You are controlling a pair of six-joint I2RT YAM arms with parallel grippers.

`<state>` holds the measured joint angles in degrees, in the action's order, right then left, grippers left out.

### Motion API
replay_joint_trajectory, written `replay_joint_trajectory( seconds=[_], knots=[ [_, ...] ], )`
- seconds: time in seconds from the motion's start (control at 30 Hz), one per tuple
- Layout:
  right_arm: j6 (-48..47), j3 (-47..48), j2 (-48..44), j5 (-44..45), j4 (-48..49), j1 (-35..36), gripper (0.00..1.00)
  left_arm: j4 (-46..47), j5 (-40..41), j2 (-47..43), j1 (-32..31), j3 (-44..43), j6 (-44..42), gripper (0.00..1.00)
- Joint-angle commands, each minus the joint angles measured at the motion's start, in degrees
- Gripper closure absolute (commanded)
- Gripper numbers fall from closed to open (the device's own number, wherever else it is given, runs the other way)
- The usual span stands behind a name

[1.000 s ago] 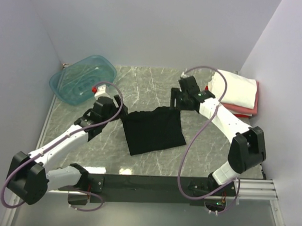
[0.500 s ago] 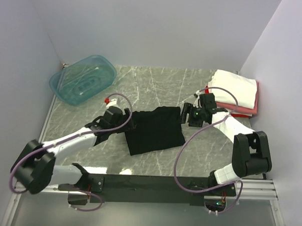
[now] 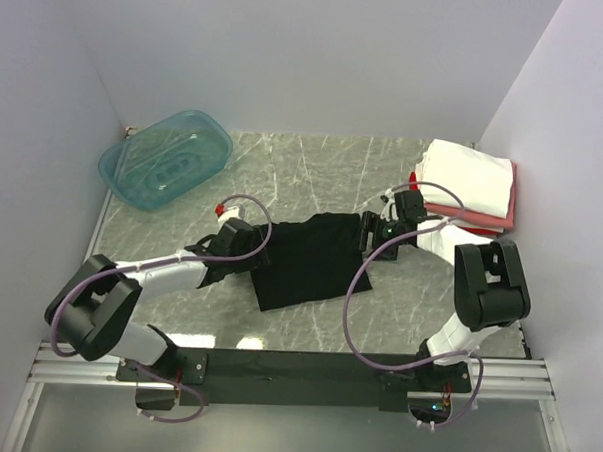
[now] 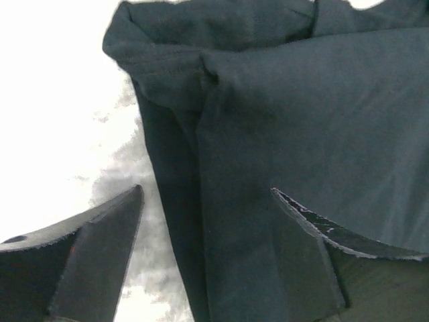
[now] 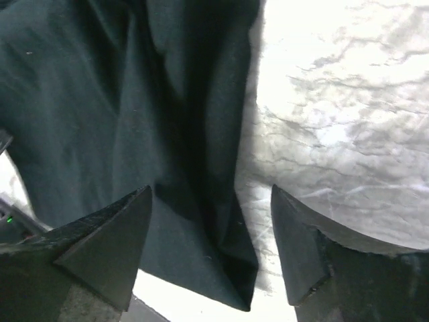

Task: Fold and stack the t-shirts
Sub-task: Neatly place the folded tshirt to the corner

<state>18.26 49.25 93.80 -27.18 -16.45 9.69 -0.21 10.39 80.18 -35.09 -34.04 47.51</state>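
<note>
Left gripper (image 4: 208, 194) released, jaws spread wide, low at the left edge of the black t-shirt (image 3: 310, 261), straddling its folded hem. Right gripper (image 5: 211, 194) likewise unclenched, straddling the shirt's right edge. Nothing grasped by either. Shirt lies partly folded mid-table (image 3: 315, 157), between them. Likely reason: a paired pinch on opposite edges for the next fold. Folded stack (image 3: 472, 178), white over red, sits far right; teal tub (image 3: 164, 158) far left
</note>
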Motion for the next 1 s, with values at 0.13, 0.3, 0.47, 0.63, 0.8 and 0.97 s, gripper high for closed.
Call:
replay_joint_trajectory(
  seconds=[0.13, 0.3, 0.47, 0.63, 0.8, 0.97],
  knots=[
    [-2.0, 2.0, 6.0, -3.3, -0.3, 1.3, 0.14, 3.5, 1.0, 4.5, -0.2, 0.2, -0.3, 0.23],
    [-1.8, 3.5, 8.1, -1.0, -1.0, 7.1, 0.13, 4.7, 0.3, 5.9, -0.2, 0.9, 0.0, 0.29],
    [0.5, 3.6, 8.9, 1.0, 0.7, 11.2, 0.13, 5.5, -0.5, 6.5, -0.3, 1.0, 0.1, 0.31],
    [2.5, 4.4, 9.8, 2.4, 1.4, 14.4, 0.13, 6.0, -1.2, 6.5, -0.3, 0.9, 0.2, 0.32],
    [3.4, 5.9, 11.1, 3.6, 1.6, 17.2, 0.18, 6.7, -1.6, 6.8, -0.6, 1.1, 0.6, 0.33],
    [5.2, 6.6, 12.5, 3.4, 2.8, 19.7, 0.25, 7.5, -2.0, 7.4, -0.9, 1.4, 0.9, 0.34]
  ],
)
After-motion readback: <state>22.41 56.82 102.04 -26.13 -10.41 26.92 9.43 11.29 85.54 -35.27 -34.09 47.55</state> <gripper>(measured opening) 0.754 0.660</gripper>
